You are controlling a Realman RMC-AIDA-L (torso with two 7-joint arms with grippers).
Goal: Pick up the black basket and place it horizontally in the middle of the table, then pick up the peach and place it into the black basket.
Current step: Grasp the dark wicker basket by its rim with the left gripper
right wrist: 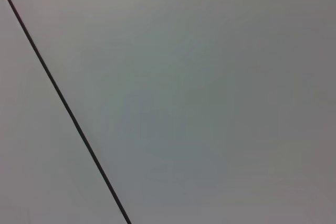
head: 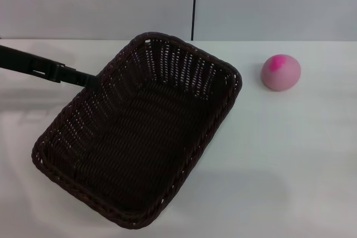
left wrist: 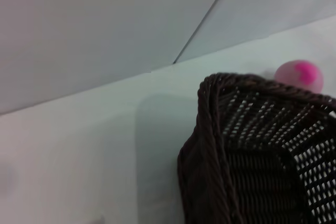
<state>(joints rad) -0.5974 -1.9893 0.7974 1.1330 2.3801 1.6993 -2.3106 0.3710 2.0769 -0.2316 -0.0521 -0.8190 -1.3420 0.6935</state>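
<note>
Left arm: a slim black limb enters from the far left of the head view and reaches rightward to the basket's left rim. The left tool (head: 89, 78) meets the rim at that point; whether it is apart, together or clamped on the rim cannot be told, since the tip is lost against the dark weave.

Black basket (head: 139, 132): large rectangular wicker piece, very dark brown-black, rounded corners, sloped open-weave sides, thick braided rim. It lies diagonally, one short end near and left, the other far and right. Whether it rests flat on the bench or is partly raised cannot be told. Interior open, floor of close ribbed weave. In the left wrist view one rounded corner (left wrist: 220, 145) fills the lower right of the frame, light showing through the gaps in its wall.

Bench (head: 290, 154): plain flat white surface, matte, with the basket's soft shadow on it.

Peach (head: 281, 72): small, round, pale pink with a brighter magenta patch on top; it sits on the bench to the right of the basket's far corner, apart from it. It also shows beyond the rim (left wrist: 299, 75).

Right arm: out of sight; its wrist view shows only a plain grey wall panel (right wrist: 210, 103) crossed by a dark seam.
</note>
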